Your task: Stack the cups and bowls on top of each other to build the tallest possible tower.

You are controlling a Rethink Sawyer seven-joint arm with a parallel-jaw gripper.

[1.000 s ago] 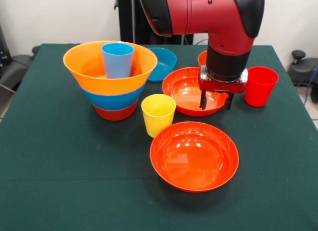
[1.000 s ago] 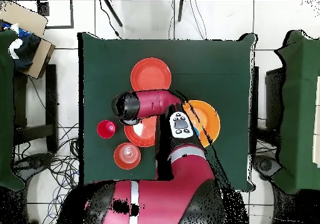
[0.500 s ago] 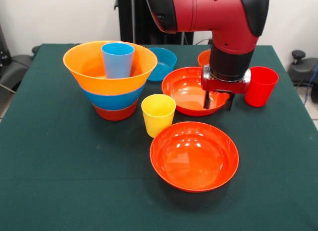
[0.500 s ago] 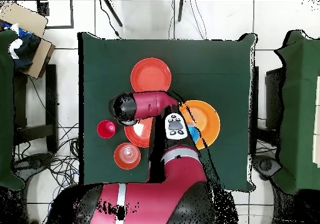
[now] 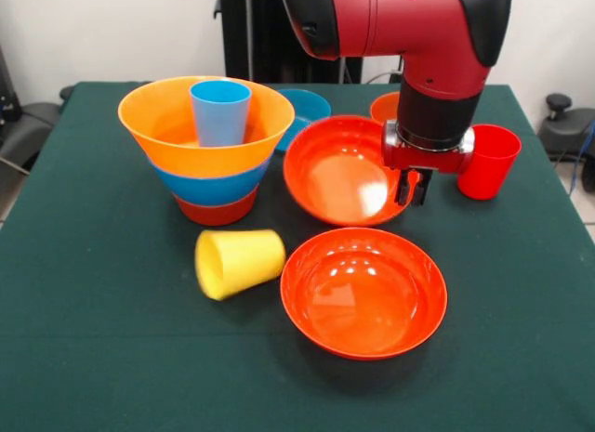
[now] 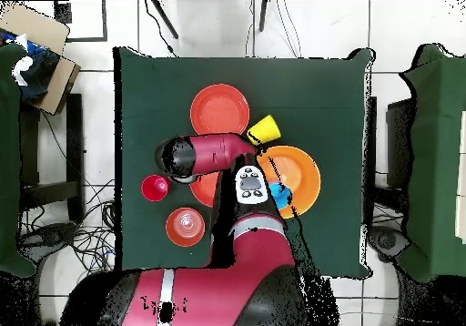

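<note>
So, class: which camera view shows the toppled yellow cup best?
The front view: the yellow cup lies on its side, whole and unblocked, its mouth facing left. The overhead view shows the same cup only as a small yellow shape beside the arm.

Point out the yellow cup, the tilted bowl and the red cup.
yellow cup (image 5: 240, 262): front view, its side as it lies tipped over.
tilted bowl (image 5: 337, 174): front view, inner surface.
red cup (image 5: 487, 164): front view, outer wall.
</note>
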